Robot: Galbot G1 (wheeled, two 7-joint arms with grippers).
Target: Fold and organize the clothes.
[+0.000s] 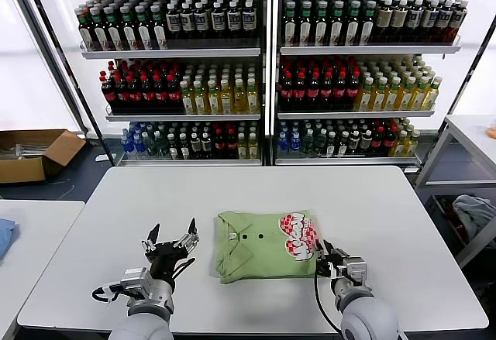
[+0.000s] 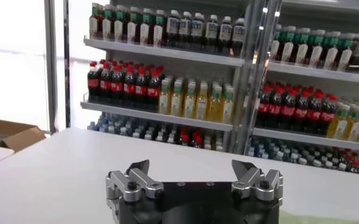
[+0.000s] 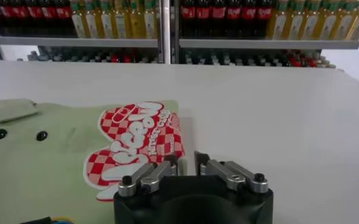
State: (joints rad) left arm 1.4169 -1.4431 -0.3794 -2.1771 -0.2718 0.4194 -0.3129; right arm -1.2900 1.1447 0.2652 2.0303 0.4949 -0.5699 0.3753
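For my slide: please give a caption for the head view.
Folded green polo shirt on white table, open left gripper beside it, right gripper at its edge.

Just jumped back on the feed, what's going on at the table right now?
The light green polo shirt lies folded into a compact rectangle on the white table, collar and red-and-white print facing up. The right gripper sits at the shirt's print-side edge with its fingers only slightly apart; it does not appear to be pinching any fabric. The left gripper is wide open, holding nothing, off the shirt's other side and not touching it.
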